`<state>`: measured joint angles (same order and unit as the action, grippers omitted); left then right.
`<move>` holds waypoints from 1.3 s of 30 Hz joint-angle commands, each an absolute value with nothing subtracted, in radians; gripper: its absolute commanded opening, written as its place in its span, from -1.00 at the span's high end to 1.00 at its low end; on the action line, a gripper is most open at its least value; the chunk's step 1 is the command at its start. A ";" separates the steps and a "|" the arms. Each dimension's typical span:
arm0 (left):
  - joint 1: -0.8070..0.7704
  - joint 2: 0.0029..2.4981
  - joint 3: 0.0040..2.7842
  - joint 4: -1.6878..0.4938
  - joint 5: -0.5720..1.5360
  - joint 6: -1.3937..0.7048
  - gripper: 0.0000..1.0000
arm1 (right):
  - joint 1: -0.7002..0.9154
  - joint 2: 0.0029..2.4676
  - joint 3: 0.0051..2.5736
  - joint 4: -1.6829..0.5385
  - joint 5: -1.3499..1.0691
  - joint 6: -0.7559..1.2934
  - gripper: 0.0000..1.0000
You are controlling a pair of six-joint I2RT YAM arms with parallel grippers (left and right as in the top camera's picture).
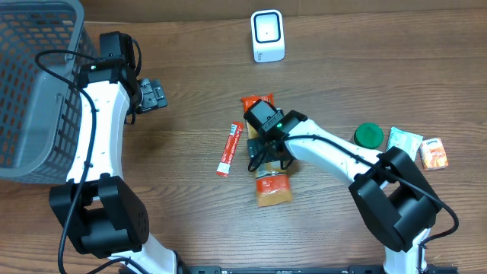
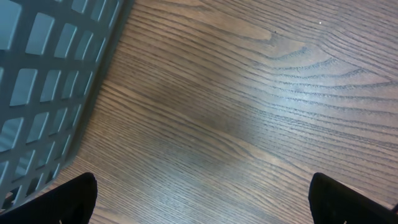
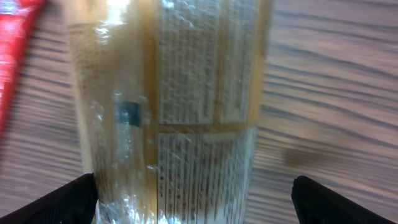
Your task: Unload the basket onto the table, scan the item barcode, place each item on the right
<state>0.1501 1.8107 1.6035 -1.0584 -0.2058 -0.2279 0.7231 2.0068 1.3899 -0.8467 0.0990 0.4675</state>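
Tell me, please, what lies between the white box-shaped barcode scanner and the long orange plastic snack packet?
Nothing: the overhead view shows only bare brown wooden table between the white barcode scanner and the orange snack packet.

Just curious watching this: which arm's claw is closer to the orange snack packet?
Right. The right gripper hangs open directly over the snack packet; the left gripper sits far off beside the grey basket.

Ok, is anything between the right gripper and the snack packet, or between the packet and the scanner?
Nothing visible. The open right gripper hangs right over the snack packet, and only bare table separates it from the scanner.
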 commanded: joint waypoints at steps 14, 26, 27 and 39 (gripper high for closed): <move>0.144 1.803 1.621 -1.058 -0.201 -0.217 -1.00 | 0.693 2.020 1.412 -0.793 0.065 0.121 -1.00; 0.144 1.803 1.621 -1.058 -0.201 -0.217 -1.00 | 0.693 2.055 1.412 -0.736 0.065 0.117 -1.00; 0.144 1.803 1.621 -1.058 -0.201 -0.217 -0.99 | 0.693 2.056 1.412 -0.730 0.065 0.117 -1.00; 0.144 1.803 1.621 -1.058 -0.201 -0.217 -1.00 | 0.693 2.090 1.412 -0.682 0.069 0.002 -1.00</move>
